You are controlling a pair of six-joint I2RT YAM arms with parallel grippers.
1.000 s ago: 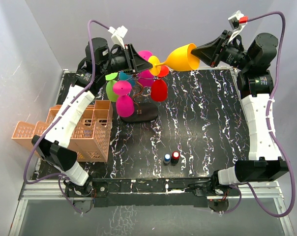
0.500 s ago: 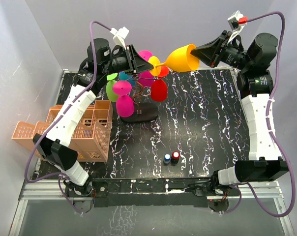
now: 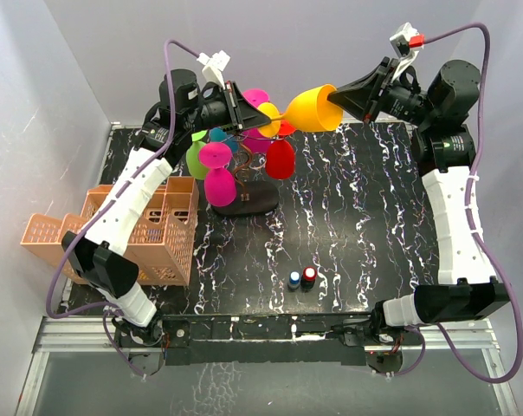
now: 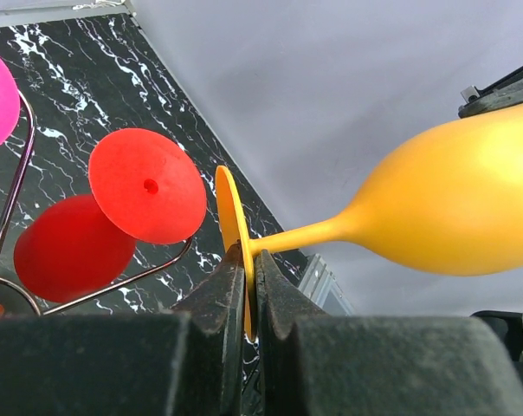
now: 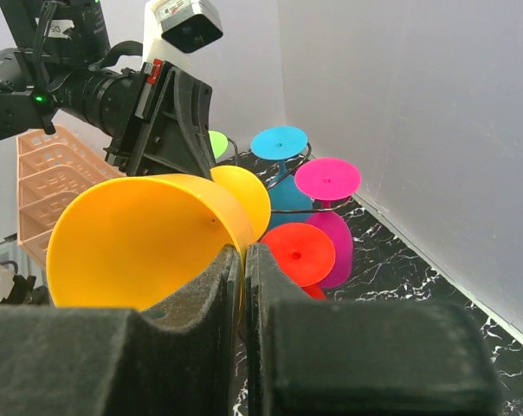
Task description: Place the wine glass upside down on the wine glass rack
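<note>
Broadly, a black marbled table (image 3: 348,217) fills the scene, with an orange crate (image 3: 158,238) hanging over its left edge. The left arm (image 3: 127,204) and the right arm (image 3: 452,217) both reach up towards the far edge and meet high above it.

Between them the yellow glass (image 3: 309,108) hangs in the air on its side, foot to the left and open mouth to the right, above the far part of the table and just right of the top of the rack (image 3: 253,201). It is on no hook.

The rack stands on its dark oval base at the far left of the table. Glasses hang from it bowl down: a red one (image 3: 280,159) on the right, a pink one (image 3: 218,173) in front, another at the back, and a green one (image 3: 196,156) on the left. From the right wrist, a blue foot (image 5: 279,143) and a magenta foot (image 5: 327,178) show on top.

The left gripper (image 3: 248,117) is clamped narrowly on the rim of the glass's flat foot; in its own view (image 4: 247,260) the yellow disc stands edge-on between the two pads, with the stem and bowl (image 4: 469,208) running off to the right. The red glass's foot (image 4: 145,186) sits just beside it, though whether they touch is hard to tell.

The right gripper (image 3: 352,94) pinches the wall of the bowl at the mouth, with one finger inside and one outside (image 5: 242,256).

Near the front edge stand two small objects, one blue-capped (image 3: 294,280) and one red-capped (image 3: 309,276), touching or nearly so.
</note>
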